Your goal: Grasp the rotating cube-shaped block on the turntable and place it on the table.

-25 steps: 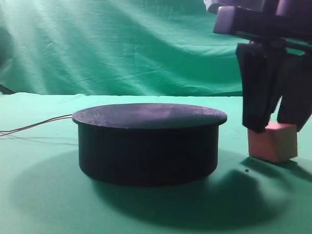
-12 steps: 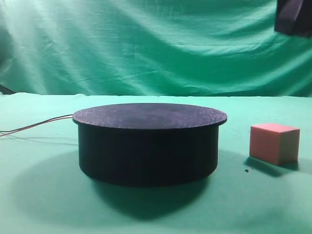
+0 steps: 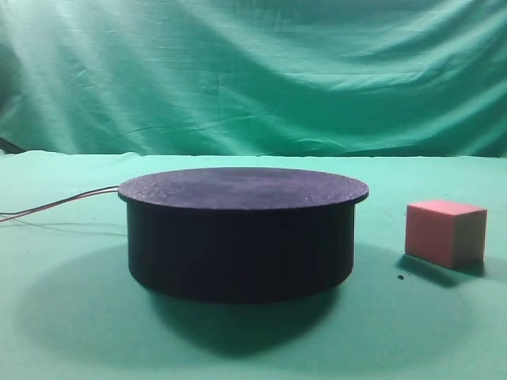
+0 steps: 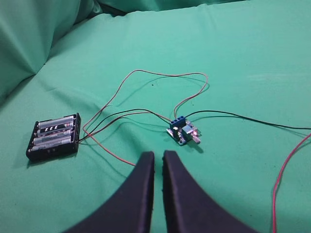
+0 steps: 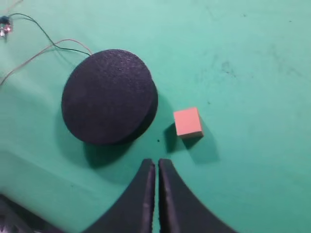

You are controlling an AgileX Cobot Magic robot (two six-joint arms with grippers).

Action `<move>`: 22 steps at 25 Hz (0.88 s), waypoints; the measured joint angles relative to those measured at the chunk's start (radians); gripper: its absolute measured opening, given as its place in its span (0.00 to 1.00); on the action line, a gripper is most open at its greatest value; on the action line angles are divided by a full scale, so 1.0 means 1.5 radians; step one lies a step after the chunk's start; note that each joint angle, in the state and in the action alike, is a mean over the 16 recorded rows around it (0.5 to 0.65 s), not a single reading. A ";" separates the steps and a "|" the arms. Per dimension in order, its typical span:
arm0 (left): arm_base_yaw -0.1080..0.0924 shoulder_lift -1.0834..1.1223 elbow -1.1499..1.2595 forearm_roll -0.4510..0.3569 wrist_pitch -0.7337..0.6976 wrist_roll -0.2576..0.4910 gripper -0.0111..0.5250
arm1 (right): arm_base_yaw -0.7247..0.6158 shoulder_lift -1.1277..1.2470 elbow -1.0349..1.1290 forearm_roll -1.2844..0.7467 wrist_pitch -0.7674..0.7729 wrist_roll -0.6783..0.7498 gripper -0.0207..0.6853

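- The table (image 3: 71, 332), covered in green cloth, fills the lower part of the exterior high view and all of both wrist views; a draped green backdrop (image 3: 253, 71) of the same colour rises behind its far edge.
- The turntable (image 3: 242, 233) is a wide, low black cylinder with a speckled round top that overhangs slightly. It stands on the cloth near the middle of the exterior high view, and its top is bare.
- The left gripper (image 4: 158, 158) hangs above the cloth with its two black fingers almost meeting, only a thin slit between the tips, and nothing is gripped.
- The right gripper (image 5: 157, 165) looks straight down from high above, fingers pressed together to a hairline gap and holding nothing; its tips lie between the turntable and the block in that view, nearer the bottom edge.
- A black battery holder (image 4: 53, 137) with cells in it lies on the cloth at the left of the left wrist view.
- The cube-shaped block (image 3: 445, 232), salmon pink and matte, sits flat on the table to the right of the turntable, apart from it, with a strip of cloth between them and its shadow beside it.
- A small blue circuit board (image 4: 182, 132) lies just beyond the left fingertips.
- Thin red and black wires (image 4: 146, 92) join board and battery holder in loose loops, and more run off at the right edge; a pair trails from the turntable's left side.
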 joint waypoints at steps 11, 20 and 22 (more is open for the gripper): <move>0.000 0.000 0.000 0.000 0.000 0.000 0.02 | -0.022 -0.023 0.009 0.000 -0.074 -0.155 0.03; 0.000 0.000 0.000 0.000 0.000 0.000 0.02 | -0.151 -0.127 0.120 -0.012 -0.210 -0.224 0.03; 0.000 0.000 0.000 0.000 0.000 0.000 0.02 | -0.190 -0.169 0.164 -0.012 -0.248 -0.228 0.03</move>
